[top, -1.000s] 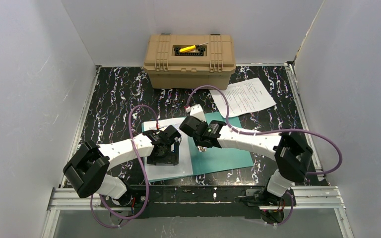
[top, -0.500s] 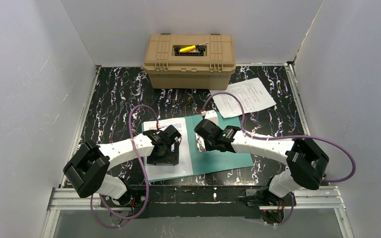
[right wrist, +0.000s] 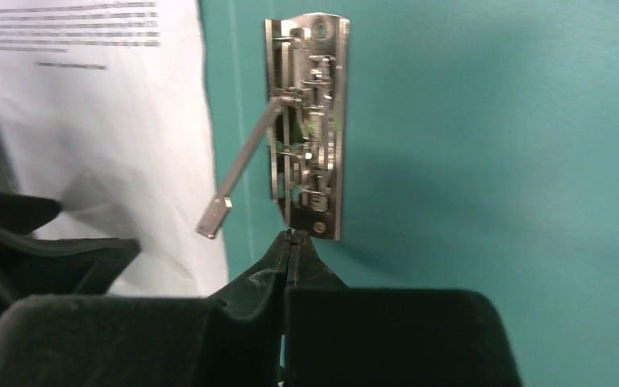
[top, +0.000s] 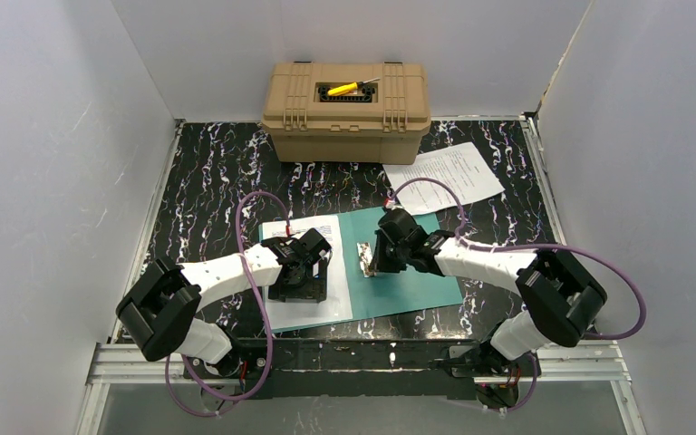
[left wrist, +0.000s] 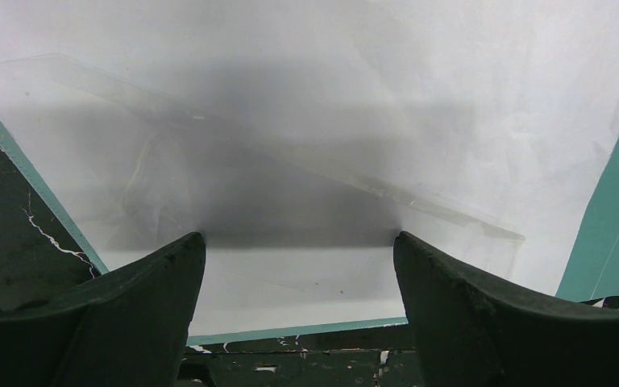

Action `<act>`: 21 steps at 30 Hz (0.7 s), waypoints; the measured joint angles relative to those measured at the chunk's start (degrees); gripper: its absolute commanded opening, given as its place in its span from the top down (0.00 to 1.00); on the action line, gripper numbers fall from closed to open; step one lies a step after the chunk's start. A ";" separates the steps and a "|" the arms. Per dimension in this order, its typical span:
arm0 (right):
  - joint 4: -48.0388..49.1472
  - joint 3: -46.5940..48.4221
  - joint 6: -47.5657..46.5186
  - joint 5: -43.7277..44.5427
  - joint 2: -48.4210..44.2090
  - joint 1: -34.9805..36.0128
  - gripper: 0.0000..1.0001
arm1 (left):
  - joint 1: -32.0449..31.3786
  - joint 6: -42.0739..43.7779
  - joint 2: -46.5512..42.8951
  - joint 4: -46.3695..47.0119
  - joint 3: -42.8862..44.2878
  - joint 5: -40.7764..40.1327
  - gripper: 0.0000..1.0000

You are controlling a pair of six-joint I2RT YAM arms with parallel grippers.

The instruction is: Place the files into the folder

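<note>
One file [top: 313,313] lies on the left leaf of the folder [top: 417,285] under the wide-spread left gripper [left wrist: 298,242]. The other file [top: 444,177] lies beyond the folder. The right gripper [right wrist: 290,235], pinched together, sits at the folder's clip [right wrist: 310,121].

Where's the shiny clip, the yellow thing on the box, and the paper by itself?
shiny clip [right wrist: 310,121], right wrist view, middle of the metal plate.
yellow thing [top: 344,88], top external view, its middle.
paper by itself [top: 449,174], top external view, middle of the sheet.

Clip lever [right wrist: 242,165] raised over folder [top: 417,290] spine, toolbox [top: 346,100] at back wall
</note>
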 measured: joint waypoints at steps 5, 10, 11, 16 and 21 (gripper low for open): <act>5.55 -0.15 2.34 -6.34 0.79 -1.55 0.99 | 0.02 0.02 0.02 0.00 0.00 0.02 0.16; 10.38 -0.15 4.28 -10.99 3.39 -2.62 0.99 | 0.02 0.04 0.09 0.00 0.00 0.04 0.16; 10.82 -0.13 4.61 -11.56 3.91 -2.82 0.99 | 0.02 0.04 0.09 0.00 -0.02 0.04 0.16; 12.09 0.79 5.05 -12.98 5.79 -4.20 0.99 | 0.02 0.04 0.09 0.00 -0.13 0.04 0.16; 12.04 4.83 4.37 -13.11 8.94 -5.95 0.99 | 0.00 0.04 0.09 0.02 -0.33 0.04 0.16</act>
